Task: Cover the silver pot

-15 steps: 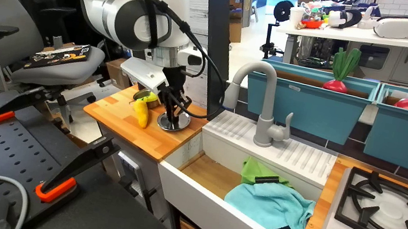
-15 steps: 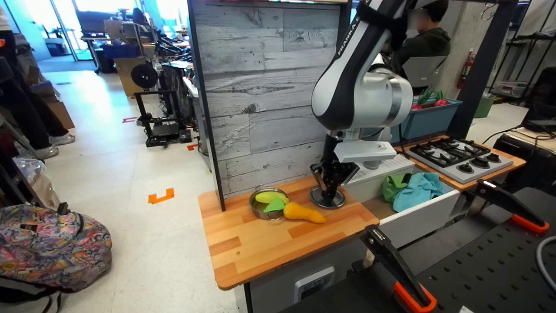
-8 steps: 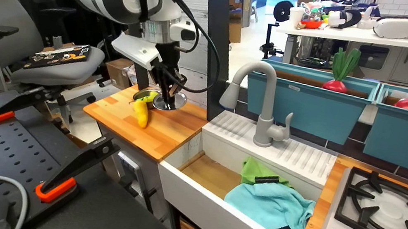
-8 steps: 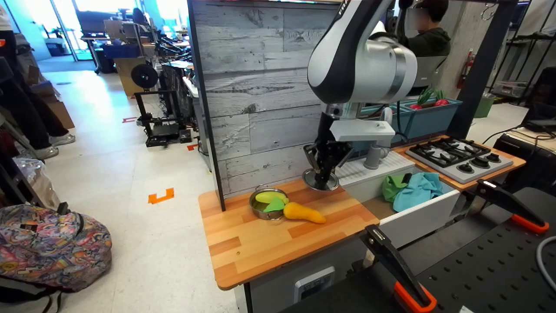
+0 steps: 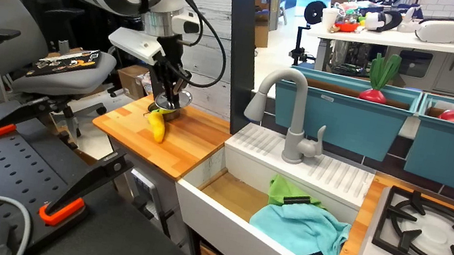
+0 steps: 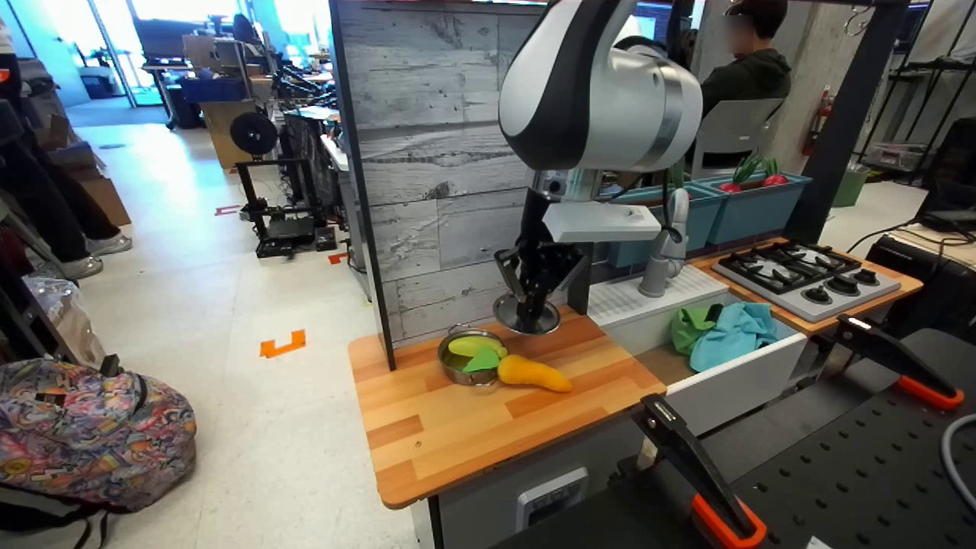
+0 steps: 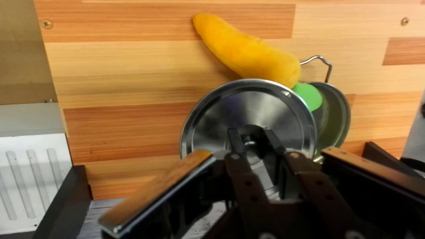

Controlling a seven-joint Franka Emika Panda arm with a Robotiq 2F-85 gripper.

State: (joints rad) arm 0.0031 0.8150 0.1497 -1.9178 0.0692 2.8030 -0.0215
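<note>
The steel lid [image 7: 247,109] has moved nearer the silver pot [image 6: 460,376], which stands on the wooden countertop [image 6: 435,435], and hangs higher and just beside it, gripper [image 7: 250,134] clamped on the knob [image 7: 249,142], presumably leaving the rim [image 7: 249,81] free for seating.

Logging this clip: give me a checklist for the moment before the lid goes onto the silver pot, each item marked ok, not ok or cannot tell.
1. Lid held by the gripper: ok, gripped at its middle.
2. Lid clear of the wooden counter: ok, in the air.
3. Lid centred over the pot: not ok, off to one side.
4. Orange-yellow vegetable clear of the rim: cannot tell, its thick end meets the rim in view.
5. Green piece below the rim: cannot tell.
</note>
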